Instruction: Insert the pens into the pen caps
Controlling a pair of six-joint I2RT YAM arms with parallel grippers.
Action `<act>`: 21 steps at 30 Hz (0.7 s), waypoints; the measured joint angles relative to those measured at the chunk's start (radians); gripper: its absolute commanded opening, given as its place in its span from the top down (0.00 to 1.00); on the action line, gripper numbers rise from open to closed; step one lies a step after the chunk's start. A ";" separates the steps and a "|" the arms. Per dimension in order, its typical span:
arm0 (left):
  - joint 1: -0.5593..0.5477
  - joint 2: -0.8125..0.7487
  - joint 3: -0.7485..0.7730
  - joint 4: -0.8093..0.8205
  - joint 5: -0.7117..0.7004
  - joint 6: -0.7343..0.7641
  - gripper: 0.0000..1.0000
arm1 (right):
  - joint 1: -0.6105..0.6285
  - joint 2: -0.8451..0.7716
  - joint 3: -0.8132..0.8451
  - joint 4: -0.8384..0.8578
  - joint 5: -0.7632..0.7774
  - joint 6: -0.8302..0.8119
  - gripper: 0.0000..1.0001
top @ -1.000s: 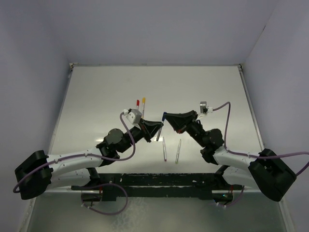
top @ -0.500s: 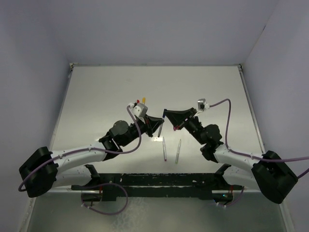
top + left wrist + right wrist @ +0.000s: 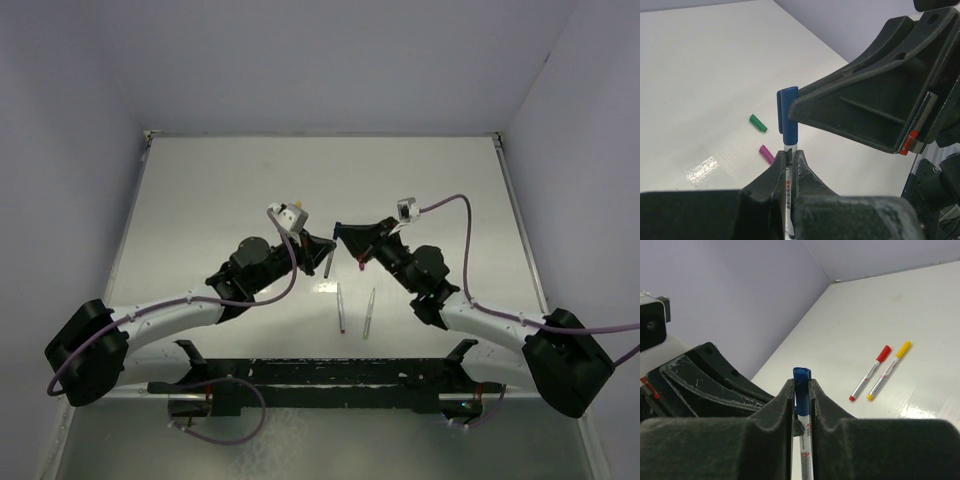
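Observation:
A white pen (image 3: 788, 187) stands upright with my left gripper (image 3: 788, 154) shut on its barrel. The blue cap (image 3: 788, 116) sits over its upper end. My right gripper (image 3: 801, 382) is opening around that blue cap (image 3: 801, 382), and the pen's barrel (image 3: 806, 447) runs down between its fingers. In the top view the two grippers, left (image 3: 322, 252) and right (image 3: 341, 236), meet tip to tip above the table's middle. A green cap (image 3: 758, 123) and a purple cap (image 3: 766, 154) lie loose on the table. Two uncapped pens (image 3: 341, 307) (image 3: 369, 312) lie side by side nearer the bases.
A red-capped pen (image 3: 870, 373) and a yellow-capped pen (image 3: 888, 370) lie side by side on the white table (image 3: 210, 200) beyond the grippers. Pale walls close the table at the back and sides. Cables loop from both wrists.
Both grippers have moved a little toward the back of the table. The left wrist now covers the red- and yellow-capped pens in the top view.

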 measured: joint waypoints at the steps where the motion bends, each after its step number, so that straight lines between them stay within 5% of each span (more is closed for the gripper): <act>1: 0.003 0.000 0.006 -0.010 -0.005 0.000 1.00 | 0.004 -0.004 0.019 -0.029 0.005 -0.016 0.74; 11: 0.021 0.048 0.061 -0.015 -0.128 0.000 1.00 | 0.045 -0.214 0.107 -0.285 0.095 -0.160 0.56; 21: 0.116 0.414 0.305 -0.248 -0.201 -0.002 1.00 | 0.045 -0.367 0.151 -0.618 0.265 -0.192 0.55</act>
